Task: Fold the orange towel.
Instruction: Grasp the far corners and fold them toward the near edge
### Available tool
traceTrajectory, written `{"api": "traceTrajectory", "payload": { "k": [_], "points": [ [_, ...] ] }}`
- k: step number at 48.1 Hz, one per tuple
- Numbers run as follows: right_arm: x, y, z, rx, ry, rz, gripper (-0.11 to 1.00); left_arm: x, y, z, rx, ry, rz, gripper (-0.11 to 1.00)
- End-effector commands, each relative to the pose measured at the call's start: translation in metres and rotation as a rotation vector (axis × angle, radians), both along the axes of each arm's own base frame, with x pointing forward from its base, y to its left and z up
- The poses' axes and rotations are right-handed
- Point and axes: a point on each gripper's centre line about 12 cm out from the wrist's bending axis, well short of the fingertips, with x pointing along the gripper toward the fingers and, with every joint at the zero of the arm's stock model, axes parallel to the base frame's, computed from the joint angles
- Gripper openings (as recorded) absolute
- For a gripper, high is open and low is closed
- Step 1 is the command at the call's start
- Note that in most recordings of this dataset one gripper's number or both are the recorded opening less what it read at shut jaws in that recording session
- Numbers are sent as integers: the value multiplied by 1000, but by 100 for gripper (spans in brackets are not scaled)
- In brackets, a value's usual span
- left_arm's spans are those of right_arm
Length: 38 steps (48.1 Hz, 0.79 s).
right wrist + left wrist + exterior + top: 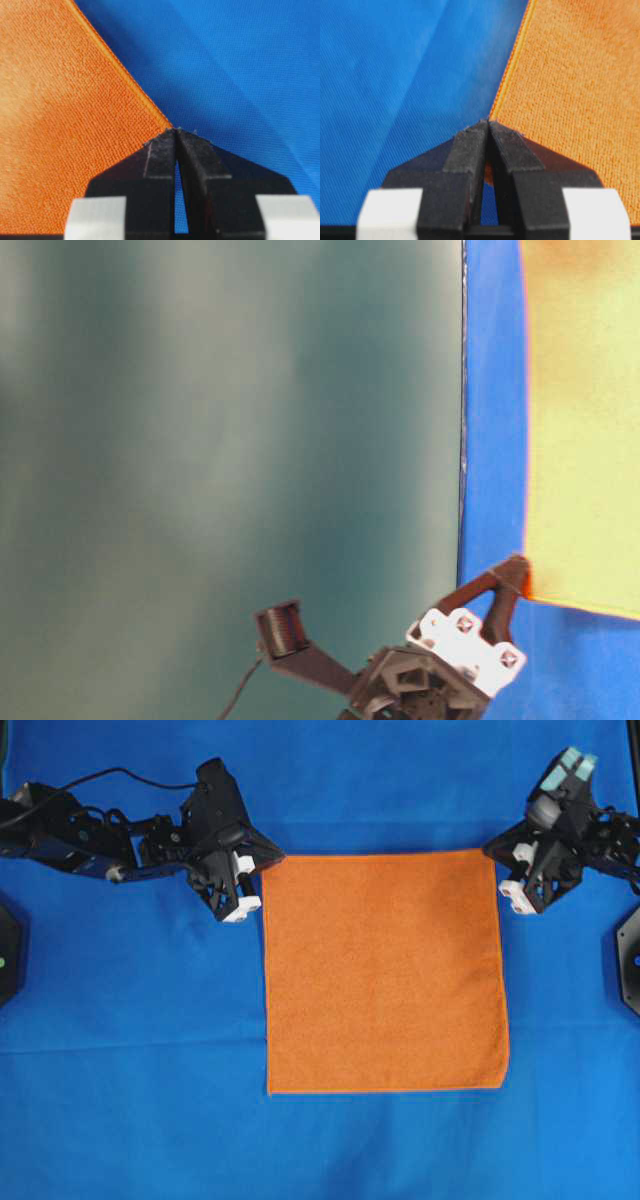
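Orange towel (385, 970) lies flat, unfolded, mid bench (130, 1050). Left gripper (262, 863) pinched shut on its 11 o'clock corner, right gripper (496, 854) shut on the 1 o'clock corner. Corners gripped; lift & fold-over not yet done.

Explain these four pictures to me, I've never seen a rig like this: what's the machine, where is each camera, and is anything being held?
These are two black robot arms working over a blue cloth-covered table. One camera looks straight down, one sits low at the table's edge, and one rides on each wrist, looking past the fingertips. An orange towel lies flat and unfolded. The left gripper is shut, pinching one far corner of the towel. The right gripper is shut at the other far corner; whether cloth is caught between its tips is hard to tell. In the low view, one gripper's fingertip meets a towel corner; that picture is blurry.
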Motion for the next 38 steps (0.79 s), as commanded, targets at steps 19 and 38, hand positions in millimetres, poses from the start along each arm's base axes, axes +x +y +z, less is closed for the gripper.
{"api": "traceTrajectory", "payload": {
  "k": [19, 38],
  "points": [
    [2, 19, 12, 21, -43, 39, 1, 8, -25, 21, 14, -26, -75, 0],
    [7, 97, 23, 197, -29, 244, 1, 7, -108, 27, -12, 37, -294, 0]
  ]
}}
